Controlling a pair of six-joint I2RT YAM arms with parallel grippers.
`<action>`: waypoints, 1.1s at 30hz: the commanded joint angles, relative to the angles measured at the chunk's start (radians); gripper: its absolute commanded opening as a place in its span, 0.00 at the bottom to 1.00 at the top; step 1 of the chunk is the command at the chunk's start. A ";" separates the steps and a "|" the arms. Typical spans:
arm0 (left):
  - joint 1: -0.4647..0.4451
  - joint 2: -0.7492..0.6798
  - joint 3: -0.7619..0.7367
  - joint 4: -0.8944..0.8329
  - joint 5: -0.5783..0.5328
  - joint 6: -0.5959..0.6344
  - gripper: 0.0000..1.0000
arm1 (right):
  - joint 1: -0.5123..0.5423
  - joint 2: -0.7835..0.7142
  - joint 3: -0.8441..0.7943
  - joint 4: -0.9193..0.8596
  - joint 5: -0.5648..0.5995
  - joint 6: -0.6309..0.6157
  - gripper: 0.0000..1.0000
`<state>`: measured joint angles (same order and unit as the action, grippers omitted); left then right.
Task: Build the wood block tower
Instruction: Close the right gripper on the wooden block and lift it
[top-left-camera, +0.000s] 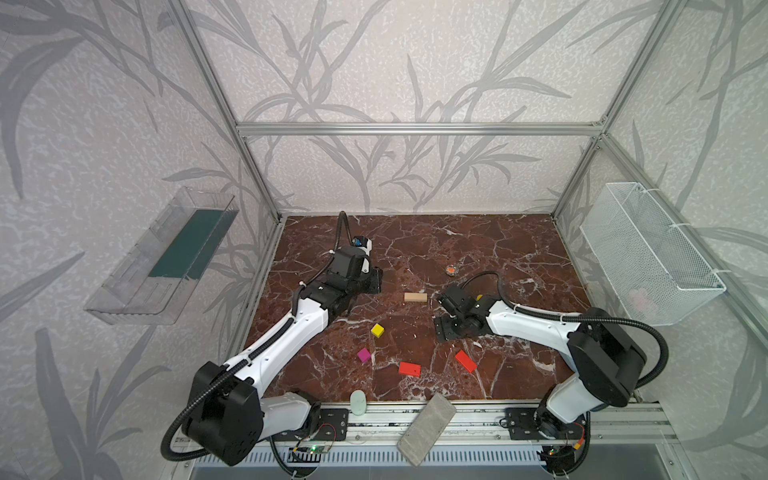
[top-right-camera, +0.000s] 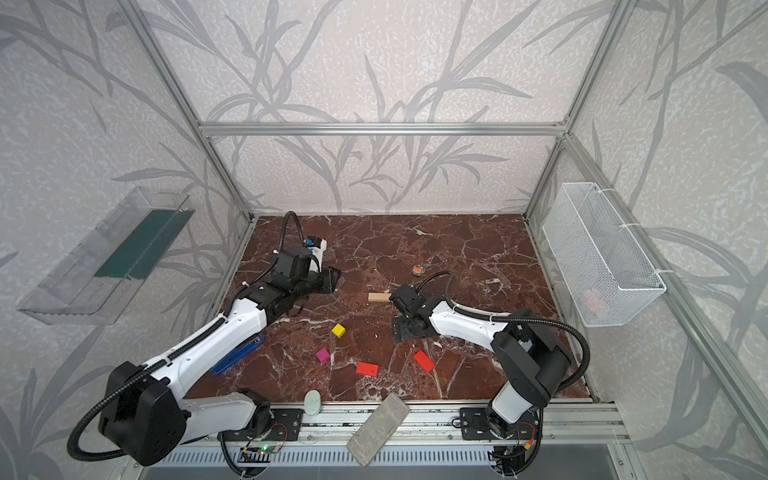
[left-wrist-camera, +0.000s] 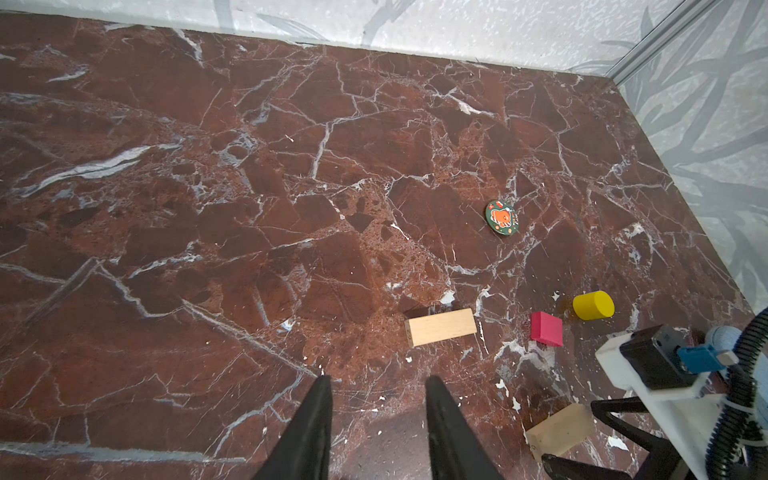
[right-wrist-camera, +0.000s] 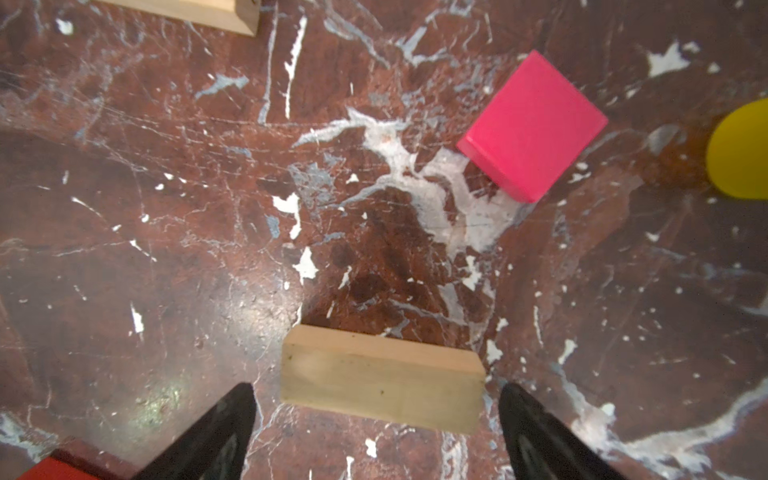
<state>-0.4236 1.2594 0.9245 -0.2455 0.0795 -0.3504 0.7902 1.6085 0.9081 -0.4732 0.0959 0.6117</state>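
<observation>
Right gripper: jaws spread wide, straddling a tan bar with a gap on each side; nothing gripped. This bar lies flat on the tabletop, right of centre.

Left gripper: jaws partly apart, empty, left of centre.

Second tan bar lies at centre. Magenta cube and yellow cylinder lie near the first bar.

Yellow cube, second magenta cube, red rectangle and other red rectangle lie apart, toward the front edge.

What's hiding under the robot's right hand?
A tan bar lies between the right gripper's open fingers. A magenta cube and yellow cylinder sit nearby. In both top views the arm mostly hides them.
</observation>
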 joint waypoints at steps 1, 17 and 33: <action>0.006 0.006 -0.010 0.016 0.002 0.002 0.37 | 0.006 0.020 0.034 -0.005 0.001 0.006 0.92; 0.015 0.003 -0.016 0.018 0.007 0.001 0.37 | 0.035 0.087 0.074 -0.050 0.053 0.053 0.88; 0.037 -0.012 -0.032 0.018 0.012 -0.007 0.36 | 0.072 0.148 0.110 -0.113 0.094 0.067 0.79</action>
<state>-0.3939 1.2644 0.9058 -0.2310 0.0849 -0.3515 0.8551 1.7367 1.0031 -0.5446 0.1696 0.6643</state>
